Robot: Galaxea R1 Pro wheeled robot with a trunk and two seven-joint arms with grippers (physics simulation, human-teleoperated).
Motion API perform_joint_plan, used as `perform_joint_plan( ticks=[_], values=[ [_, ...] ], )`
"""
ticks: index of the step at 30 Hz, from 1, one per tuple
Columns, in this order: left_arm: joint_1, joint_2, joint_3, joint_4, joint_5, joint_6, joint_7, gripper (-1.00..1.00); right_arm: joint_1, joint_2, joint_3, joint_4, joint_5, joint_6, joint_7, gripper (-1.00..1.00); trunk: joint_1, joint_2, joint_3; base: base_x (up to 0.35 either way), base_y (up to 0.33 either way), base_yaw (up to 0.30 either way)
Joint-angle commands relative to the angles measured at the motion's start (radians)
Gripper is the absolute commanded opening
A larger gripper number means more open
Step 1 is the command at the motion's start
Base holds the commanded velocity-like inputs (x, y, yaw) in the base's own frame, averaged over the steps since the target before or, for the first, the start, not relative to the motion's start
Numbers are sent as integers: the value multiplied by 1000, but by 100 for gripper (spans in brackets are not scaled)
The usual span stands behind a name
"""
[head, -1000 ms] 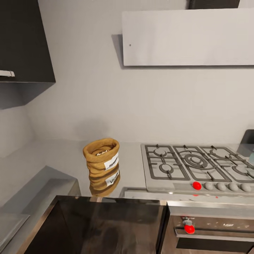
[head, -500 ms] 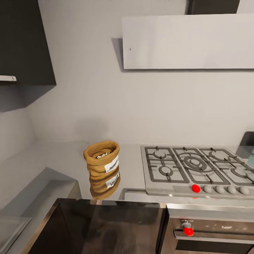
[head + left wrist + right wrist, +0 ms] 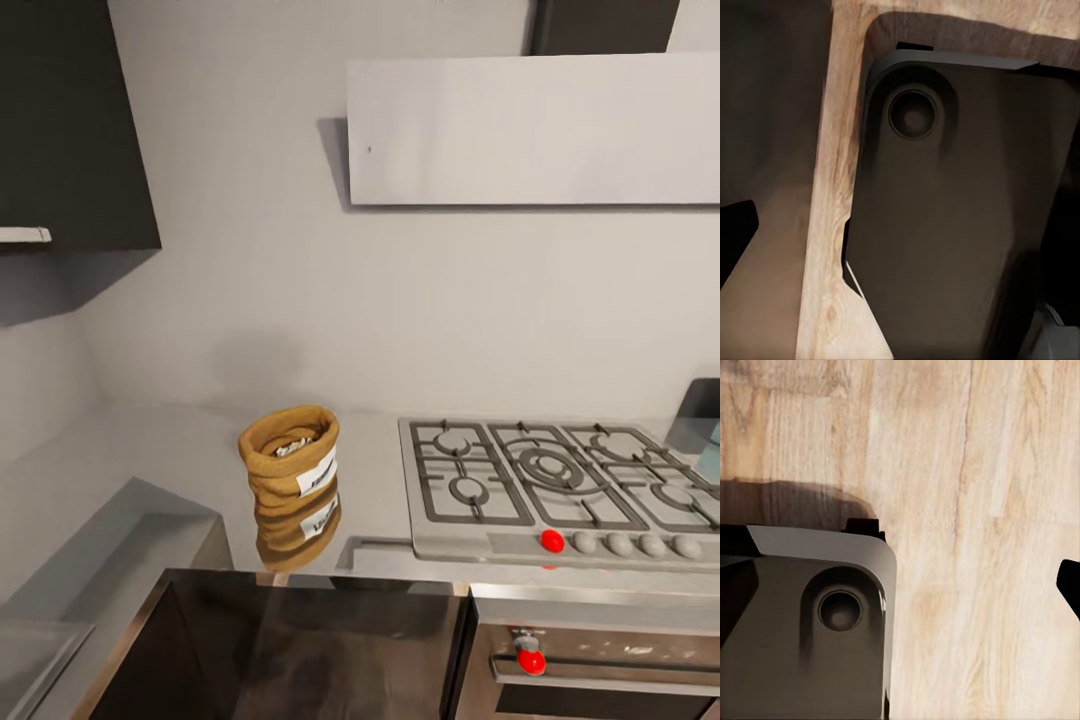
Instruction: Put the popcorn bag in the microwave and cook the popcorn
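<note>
The popcorn bag [image 3: 290, 465], a tan sack with a rolled rim and a white label, stands upright on the glossy grey countertop [image 3: 170, 450], just left of the hob. Whitish popcorn [image 3: 291, 447] shows in its mouth, and its reflection lies on the slab in front of it. The microwave is out of view. The left wrist view has my left gripper [image 3: 900, 240] over the robot's dark base and wooden floor, with one dark fingertip [image 3: 735, 229] at the picture's edge. My right gripper [image 3: 900, 585] is open, its fingertips [image 3: 1069, 585] wide apart above the floor, holding nothing.
A steel gas hob [image 3: 560, 485] with grates and a red knob lies right of the bag, with a built-in oven [image 3: 600, 660] below it. A dark wall cabinet [image 3: 70, 120] hangs at upper left and a grey hood [image 3: 530, 130] above the hob. A dark object [image 3: 703, 412] sits at the right edge.
The whole head view has shifted: the bag, hob and hood sit slightly lower and look smaller, so the camera moved. The bag itself has stayed in place on the countertop.
</note>
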Motion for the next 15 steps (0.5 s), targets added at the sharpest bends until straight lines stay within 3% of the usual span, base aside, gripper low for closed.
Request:
perform_joint_plan(
  ticks=[1,10,15],
  values=[
    [0,0,1,-2,8,-3,1,100,-1,0,-8,2,11,-4,-3,100,-4,7,2,0,0,0],
    [0,0,1,-3,8,-15,1,100,-1,0,-8,2,12,-5,-3,100,-12,21,9,0,0,0],
    [1,-2,4,-3,12,-11,0,100,28,-21,-38,30,-1,-34,-25,100,-12,21,9,0,0,0]
  ],
)
